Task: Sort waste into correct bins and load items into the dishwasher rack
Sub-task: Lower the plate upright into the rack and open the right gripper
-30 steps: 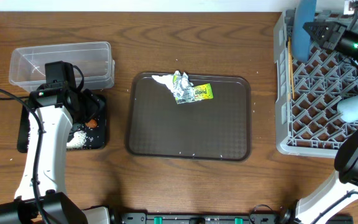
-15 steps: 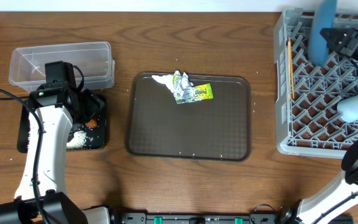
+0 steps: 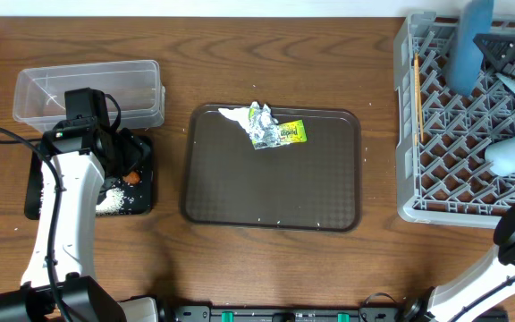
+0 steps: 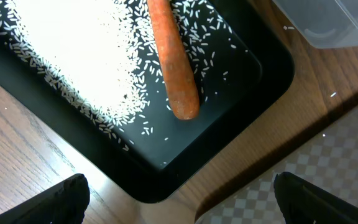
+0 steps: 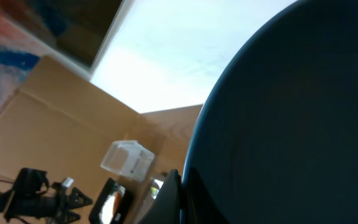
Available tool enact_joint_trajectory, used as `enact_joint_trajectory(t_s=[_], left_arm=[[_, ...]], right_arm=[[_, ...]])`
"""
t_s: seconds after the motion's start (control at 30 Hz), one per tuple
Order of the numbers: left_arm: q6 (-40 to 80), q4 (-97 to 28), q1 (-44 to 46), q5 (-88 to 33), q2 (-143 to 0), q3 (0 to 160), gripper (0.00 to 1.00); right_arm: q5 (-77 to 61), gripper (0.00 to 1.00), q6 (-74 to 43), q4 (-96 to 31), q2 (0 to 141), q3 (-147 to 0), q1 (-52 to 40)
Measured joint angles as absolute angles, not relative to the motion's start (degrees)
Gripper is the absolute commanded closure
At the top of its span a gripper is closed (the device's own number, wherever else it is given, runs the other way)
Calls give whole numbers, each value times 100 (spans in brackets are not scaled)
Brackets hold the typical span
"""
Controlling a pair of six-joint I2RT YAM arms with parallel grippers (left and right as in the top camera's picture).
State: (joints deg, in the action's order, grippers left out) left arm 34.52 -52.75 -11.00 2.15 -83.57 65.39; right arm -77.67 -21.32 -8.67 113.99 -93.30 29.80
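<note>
Overhead: the left gripper (image 3: 122, 154) hangs over the black tray (image 3: 38, 192), which holds white rice (image 3: 114, 199) and the carrot stick (image 3: 132, 178). The clear tub (image 3: 88, 89) sits just behind it. Crumpled foil (image 3: 259, 125), yellow-green wrapper (image 3: 289, 132) and paper scrap (image 3: 232, 114) lie at the far edge of the brown serving tray (image 3: 275, 188). The right gripper (image 3: 485, 46) is clamped on the dark-blue bowl (image 3: 466, 40), held on edge over the rack (image 3: 418, 201) (contact with the grid not discernible). Chopsticks (image 3: 417, 89) and a pale cup (image 3: 512, 154) lie inside the rack. Left wrist: jaws spread wide and empty, carrot stick ahead of them beside the rice. Right wrist: the bowl's dark curve fills most of the frame.
</note>
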Motion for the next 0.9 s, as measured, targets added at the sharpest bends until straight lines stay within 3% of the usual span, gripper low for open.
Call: enact_joint_trajectory(t_s=[0.33, 0.9], left_arm=[[3452, -5273, -1100, 217, -8357, 6539, 2], [3452, -5273, -1100, 217, -8357, 6539, 2]], right_arm=[[-7712, 98, -2755, -683, 11404, -9325, 2493], [-7402, 96, -2687, -1081, 11430, -9325, 2714]])
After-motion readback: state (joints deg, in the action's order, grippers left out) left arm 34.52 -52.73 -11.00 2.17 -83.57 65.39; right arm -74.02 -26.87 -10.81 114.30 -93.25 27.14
